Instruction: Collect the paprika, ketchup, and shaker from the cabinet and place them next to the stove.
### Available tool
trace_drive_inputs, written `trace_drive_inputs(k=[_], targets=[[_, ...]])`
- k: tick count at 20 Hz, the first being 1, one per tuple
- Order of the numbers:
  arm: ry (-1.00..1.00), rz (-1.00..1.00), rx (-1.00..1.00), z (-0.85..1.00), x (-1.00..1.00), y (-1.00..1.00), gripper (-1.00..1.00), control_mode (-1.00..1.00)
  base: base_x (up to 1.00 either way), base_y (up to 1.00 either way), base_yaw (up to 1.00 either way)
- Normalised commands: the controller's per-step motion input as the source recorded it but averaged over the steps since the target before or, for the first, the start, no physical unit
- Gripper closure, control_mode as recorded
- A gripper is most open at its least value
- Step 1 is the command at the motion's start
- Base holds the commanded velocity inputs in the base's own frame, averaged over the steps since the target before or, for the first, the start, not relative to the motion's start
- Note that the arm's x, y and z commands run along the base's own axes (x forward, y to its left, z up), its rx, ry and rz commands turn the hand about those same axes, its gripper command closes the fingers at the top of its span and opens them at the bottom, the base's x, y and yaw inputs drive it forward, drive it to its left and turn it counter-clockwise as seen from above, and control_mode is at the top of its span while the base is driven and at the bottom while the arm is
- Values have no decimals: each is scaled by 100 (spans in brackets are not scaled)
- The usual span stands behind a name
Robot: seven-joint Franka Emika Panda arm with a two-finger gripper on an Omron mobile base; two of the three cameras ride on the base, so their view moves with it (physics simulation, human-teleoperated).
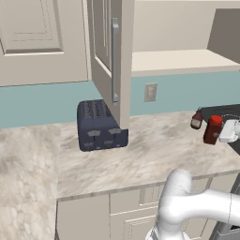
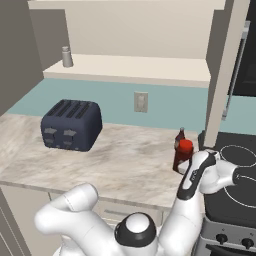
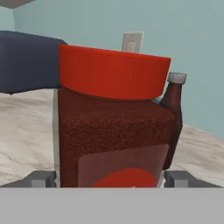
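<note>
The paprika [image 3: 113, 118], a dark red jar with a red lid, stands on the marble counter by the stove [image 2: 235, 155]. My gripper [image 3: 109, 179] is closed on the jar, one finger against each side. The jar [image 1: 213, 129] [image 2: 184, 155] sits at the cooktop's [image 1: 225, 110] left edge, with my gripper [image 1: 221, 133] [image 2: 189, 167] reaching it from the stove side. The ketchup [image 3: 173, 109] [image 1: 197, 119] [image 2: 179, 136], a small dark bottle, stands just behind it. The grey shaker [image 2: 66, 56] is on the open cabinet's cream shelf [image 2: 130, 67] [image 1: 178, 61].
A dark blue-grey toaster [image 1: 99, 124] [image 2: 71, 124] sits on the counter to the left. The open cabinet door [image 1: 110, 56] [image 2: 225, 75] with its silver bar handle hangs over the counter. A wall outlet [image 1: 150, 92] [image 2: 141, 102] is on the teal backsplash.
</note>
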Motion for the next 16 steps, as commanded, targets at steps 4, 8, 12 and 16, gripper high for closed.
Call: trace_drive_inputs(k=[4, 8, 12, 16], targets=[[0, 5, 2, -18, 0, -1, -100, -100, 0, 0, 0], [0, 2, 2, 0, 0, 0, -100, -100, 0, 0, 0], [0, 0, 0, 2, 0, 0, -100, -100, 0, 0, 0], [1, 0, 0, 1, 0, 0, -100, -100, 0, 0, 0]])
